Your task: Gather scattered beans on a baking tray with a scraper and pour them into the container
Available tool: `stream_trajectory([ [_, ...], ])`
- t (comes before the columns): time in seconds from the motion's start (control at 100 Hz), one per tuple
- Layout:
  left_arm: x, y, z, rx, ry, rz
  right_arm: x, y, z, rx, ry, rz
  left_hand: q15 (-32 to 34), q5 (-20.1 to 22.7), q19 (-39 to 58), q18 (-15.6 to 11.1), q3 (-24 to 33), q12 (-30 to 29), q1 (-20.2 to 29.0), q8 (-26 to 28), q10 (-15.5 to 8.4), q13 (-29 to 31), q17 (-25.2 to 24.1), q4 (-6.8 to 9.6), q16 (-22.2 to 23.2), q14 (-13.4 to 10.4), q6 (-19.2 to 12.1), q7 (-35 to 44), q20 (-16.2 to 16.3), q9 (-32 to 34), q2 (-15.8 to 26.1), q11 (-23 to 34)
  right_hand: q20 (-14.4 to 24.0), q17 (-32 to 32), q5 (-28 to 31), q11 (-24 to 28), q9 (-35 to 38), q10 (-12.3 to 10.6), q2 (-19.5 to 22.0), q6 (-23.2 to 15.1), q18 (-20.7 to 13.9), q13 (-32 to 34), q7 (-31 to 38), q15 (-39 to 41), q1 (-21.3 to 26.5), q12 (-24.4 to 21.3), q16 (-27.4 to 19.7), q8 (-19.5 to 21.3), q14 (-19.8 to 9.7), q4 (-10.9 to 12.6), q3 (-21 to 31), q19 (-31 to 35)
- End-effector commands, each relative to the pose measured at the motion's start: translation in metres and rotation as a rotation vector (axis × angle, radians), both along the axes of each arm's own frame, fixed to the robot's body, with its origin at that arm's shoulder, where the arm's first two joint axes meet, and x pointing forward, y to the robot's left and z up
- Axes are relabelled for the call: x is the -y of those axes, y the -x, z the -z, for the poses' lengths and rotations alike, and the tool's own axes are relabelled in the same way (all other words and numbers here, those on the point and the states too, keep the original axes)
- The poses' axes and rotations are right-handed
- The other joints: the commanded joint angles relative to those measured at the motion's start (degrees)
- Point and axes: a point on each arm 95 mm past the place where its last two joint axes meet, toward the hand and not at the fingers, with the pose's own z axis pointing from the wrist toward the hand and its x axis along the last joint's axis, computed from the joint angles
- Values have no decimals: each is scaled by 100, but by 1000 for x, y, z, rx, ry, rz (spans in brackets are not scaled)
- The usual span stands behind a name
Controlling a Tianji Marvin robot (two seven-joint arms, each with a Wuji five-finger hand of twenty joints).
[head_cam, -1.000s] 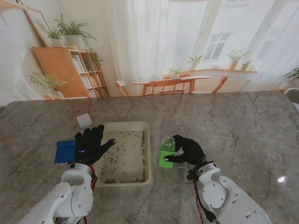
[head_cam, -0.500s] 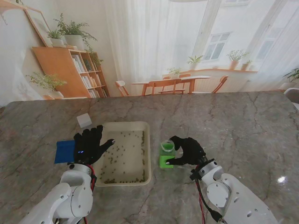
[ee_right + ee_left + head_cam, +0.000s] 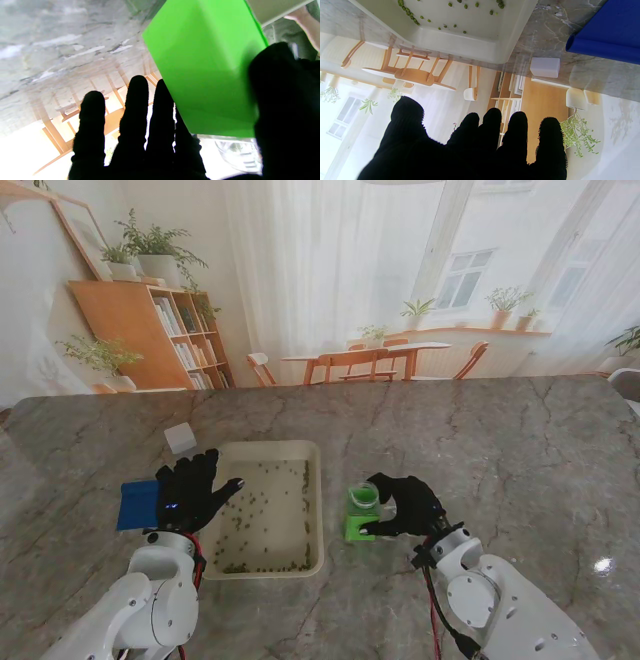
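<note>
The cream baking tray (image 3: 313,510) lies in the middle of the table, with green beans (image 3: 262,562) scattered over it and thickest along its near edge. My left hand (image 3: 190,492) hovers open over the tray's left rim, fingers spread and holding nothing. The blue scraper (image 3: 138,504) lies flat just left of that hand; its rolled edge (image 3: 600,48) shows in the left wrist view. Right of the tray my right hand (image 3: 405,505) is shut on a clear jar (image 3: 362,497) whose lower part is green. The thumb (image 3: 282,100) presses on the jar (image 3: 207,70).
A small white block (image 3: 180,438) sits on the marble table (image 3: 500,440) beyond the scraper. The tray rim (image 3: 460,45) and that white block (image 3: 544,67) show in the left wrist view. The table's far edge runs behind everything.
The right hand has shifted slightly right and nearer to me, taking the jar with it. The left hand has barely moved.
</note>
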Motion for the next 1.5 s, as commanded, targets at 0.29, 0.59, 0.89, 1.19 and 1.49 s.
stream_trajectory([
  [0.29, 1, 3, 4, -9, 6, -3, 7, 6, 7, -49, 46, -26, 50, 75, 67, 68, 41, 95, 46, 57, -56, 69, -66, 299, 54, -54, 4, -15, 55, 61, 294, -50, -61, -621, -398, 155, -961, 394, 1338, -328, 107, -741, -1168, -242, 15, -181, -4, 886, 355, 1167, 1136, -138],
  [0.59, 0, 3, 4, -5, 5, -12, 10, 11, 6, -121, 70, -58, 60, 91, 80, 91, 30, 99, 73, 65, -51, 84, -78, 293, 66, -37, 9, -11, 51, 70, 295, -47, 24, -1301, -1086, -1052, -1962, 1046, 1722, 539, 209, -1512, -3323, -884, -388, -335, -20, 1061, 807, 1215, 599, -781],
  [0.89, 0, 4, 5, -5, 2, -12, 13, 12, 0, -159, 58, -79, 69, 97, 82, 103, 36, 103, 80, 71, -57, 98, -88, 296, 76, -39, 22, -10, 41, 75, 288, -45, 67, -1686, -1888, -2369, -2869, 1787, 2461, 1608, 369, -2175, -4545, -1792, -733, -852, -242, 661, 1216, 1268, -419, -1460],
  [1.19, -2, 5, 4, 2, -4, -18, 22, 11, -13, -142, 80, -86, 72, 90, 80, 105, 27, 104, 45, 73, -69, 103, -91, 295, 80, -37, 23, -13, 31, 72, 270, -45, -84, -1923, -1947, -2711, -3485, 2089, 2761, 1829, 380, -2619, -5313, -2831, -1041, -1293, -726, 54, 1406, 1252, -807, -1991],
  [1.49, -10, 10, 3, 22, -20, -47, 60, 14, -53, -60, 220, -37, 67, 87, 66, 107, 39, 102, 51, 72, -59, 96, -101, 297, 80, -32, 33, -16, 19, 68, 273, -47, -109, -1900, -1744, -2626, -3259, 1917, 2711, 1607, 271, -2566, -4959, -3028, -968, -1416, -795, 301, 1336, 1252, -773, -2121],
])
